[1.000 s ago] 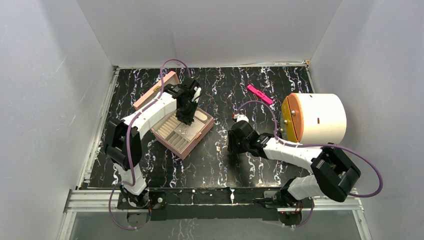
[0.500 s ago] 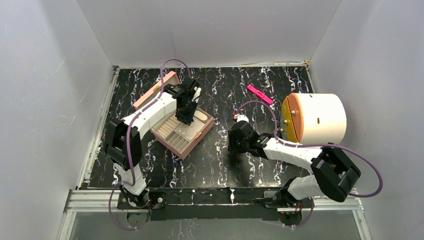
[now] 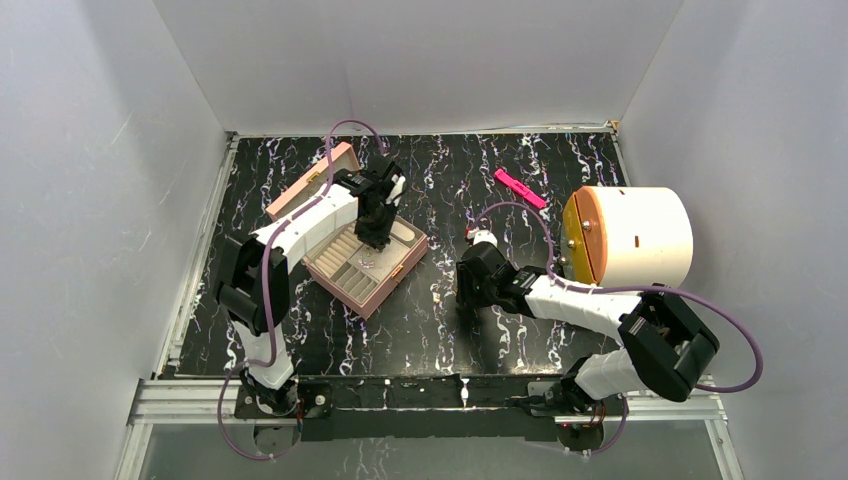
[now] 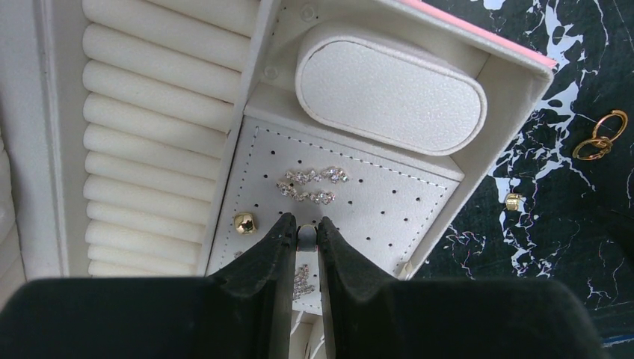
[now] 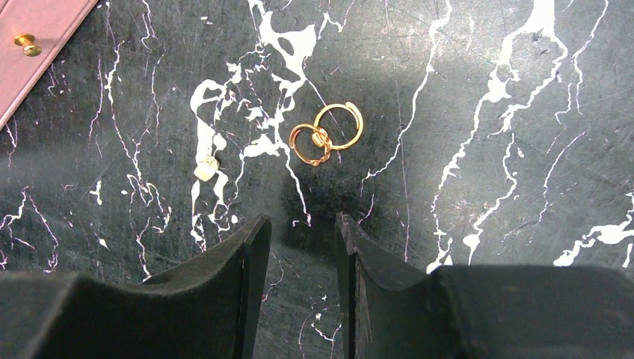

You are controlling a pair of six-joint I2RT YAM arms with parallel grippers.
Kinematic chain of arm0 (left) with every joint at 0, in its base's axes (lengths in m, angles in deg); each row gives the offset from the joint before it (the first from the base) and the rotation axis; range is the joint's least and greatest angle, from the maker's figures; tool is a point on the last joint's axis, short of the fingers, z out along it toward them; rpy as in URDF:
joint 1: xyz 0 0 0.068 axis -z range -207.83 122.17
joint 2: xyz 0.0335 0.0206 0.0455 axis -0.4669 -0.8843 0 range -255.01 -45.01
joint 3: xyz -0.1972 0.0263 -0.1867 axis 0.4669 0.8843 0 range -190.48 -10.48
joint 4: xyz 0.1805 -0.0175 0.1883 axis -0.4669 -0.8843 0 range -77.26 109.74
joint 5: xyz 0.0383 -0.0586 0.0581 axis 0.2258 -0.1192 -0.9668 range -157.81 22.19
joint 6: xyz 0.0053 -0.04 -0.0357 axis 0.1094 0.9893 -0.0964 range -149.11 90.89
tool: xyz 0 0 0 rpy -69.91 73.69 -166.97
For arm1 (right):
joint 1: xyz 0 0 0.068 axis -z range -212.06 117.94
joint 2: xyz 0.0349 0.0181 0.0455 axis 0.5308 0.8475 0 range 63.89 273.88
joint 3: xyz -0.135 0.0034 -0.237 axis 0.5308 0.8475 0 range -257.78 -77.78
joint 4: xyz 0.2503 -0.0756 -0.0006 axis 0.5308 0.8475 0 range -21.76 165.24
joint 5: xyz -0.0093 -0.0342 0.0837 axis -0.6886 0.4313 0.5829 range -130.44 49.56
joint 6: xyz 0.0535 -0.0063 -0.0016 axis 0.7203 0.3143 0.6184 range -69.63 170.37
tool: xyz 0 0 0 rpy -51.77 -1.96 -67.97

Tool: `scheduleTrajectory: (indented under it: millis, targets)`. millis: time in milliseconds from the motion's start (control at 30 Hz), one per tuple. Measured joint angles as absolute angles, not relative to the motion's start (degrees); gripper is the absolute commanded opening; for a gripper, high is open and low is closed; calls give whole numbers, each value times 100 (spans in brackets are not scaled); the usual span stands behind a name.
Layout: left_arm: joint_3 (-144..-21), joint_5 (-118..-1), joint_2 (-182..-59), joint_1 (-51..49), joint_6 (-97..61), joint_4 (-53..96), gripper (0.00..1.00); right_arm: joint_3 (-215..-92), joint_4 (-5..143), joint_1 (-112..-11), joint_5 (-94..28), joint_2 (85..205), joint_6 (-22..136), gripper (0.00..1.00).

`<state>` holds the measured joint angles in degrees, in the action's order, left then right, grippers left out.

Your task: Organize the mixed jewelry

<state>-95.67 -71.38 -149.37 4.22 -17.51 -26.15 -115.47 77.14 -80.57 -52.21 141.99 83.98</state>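
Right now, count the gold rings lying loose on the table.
2. A twisted ring and a plain ring lie touching on the black table, just ahead of the right gripper. More may be hidden beneath the arms or box.

Robot lab test cell: plain white panel walls [image 3: 420,60] box in a black marble-print counter [image 3: 440,335] on 3 sides, alu frame rail [image 3: 430,393] at near edge w/ left arm [image 3: 300,225] + right arm [image 3: 580,305] bolted on, purple cables [image 3: 745,350] hanging loose.
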Motion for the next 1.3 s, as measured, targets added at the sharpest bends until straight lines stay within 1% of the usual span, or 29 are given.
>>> scheduleTrajectory:
  millis: [667,1300]
  targets:
    - [-9851,-7154,-14926,428,-1712,-2705,14,-11547,7712,-8057,-5232,14206,8395,46]
    - [-9558,-7140,-14926,455,-1651,-2584,14,-11545,7708,-8057,-5230,14308,8395,46]
